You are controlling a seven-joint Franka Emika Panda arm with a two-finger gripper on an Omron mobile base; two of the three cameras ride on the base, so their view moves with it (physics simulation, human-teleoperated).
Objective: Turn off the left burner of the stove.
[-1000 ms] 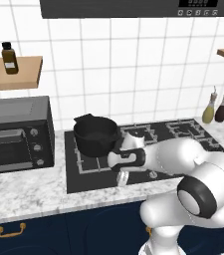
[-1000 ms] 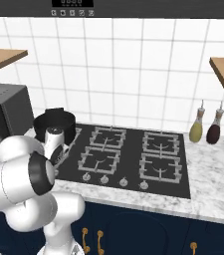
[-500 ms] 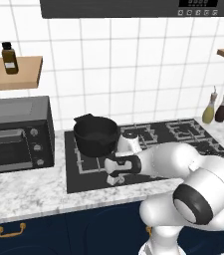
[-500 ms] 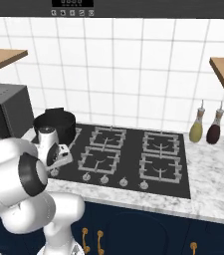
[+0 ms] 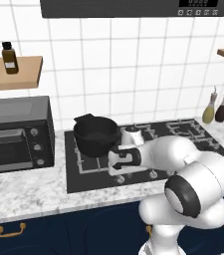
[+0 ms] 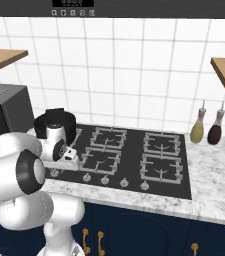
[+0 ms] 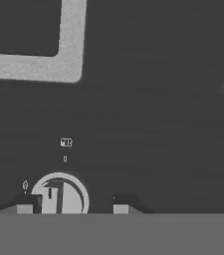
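Along the near edge of the stove (image 6: 181, 165) ran five small silver knobs, one knob (image 7: 59, 193) sitting between the gripper (image 7: 72, 209) fingertips, which stood apart astride it. Bent low and leftward, the arm reached over that row. Farther back, one black pot (image 5: 95, 133) sat on the left burner (image 5: 83, 162); two bottles (image 6: 206, 127) stood far right.

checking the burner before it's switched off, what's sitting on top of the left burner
A black pot sits on the left burner, handle toward the back wall. The pot looks empty; the grate beneath it is covered.
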